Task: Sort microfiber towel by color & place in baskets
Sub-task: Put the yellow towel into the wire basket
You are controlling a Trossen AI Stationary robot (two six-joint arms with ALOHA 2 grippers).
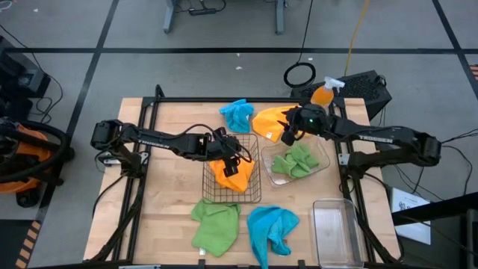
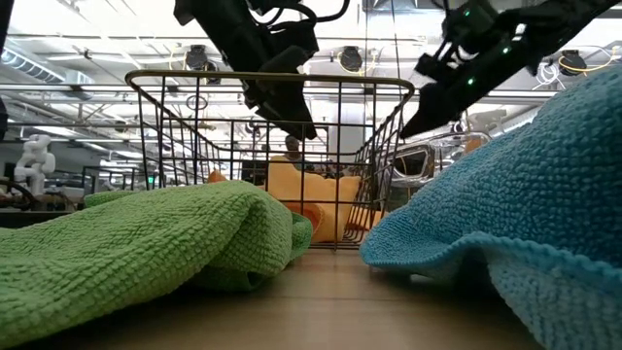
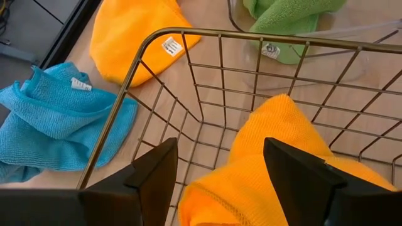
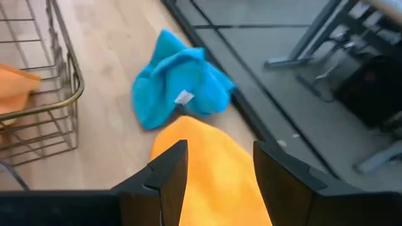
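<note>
A copper wire basket [image 1: 254, 190] stands mid-table with one orange towel [image 3: 276, 157] lying on its floor. My left gripper [image 3: 220, 147] hangs open just above that towel, inside the basket's rim, clear of it in the low view. A second orange towel [image 4: 213, 182] lies flat on the table behind the clear tub [image 1: 321, 153], which holds a green towel [image 1: 295, 161]. My right gripper [image 4: 218, 150] hovers open above this second orange towel. One blue towel [image 1: 237, 114] lies at the far edge. A green towel [image 1: 215, 224] and a blue towel [image 1: 270, 228] lie near the front.
A clear rectangular bin [image 1: 337, 232] stands at the front right. An orange spray bottle [image 1: 325, 91] and a black box [image 1: 366, 88] sit at the far right corner. Bare wood shows on the table's left side.
</note>
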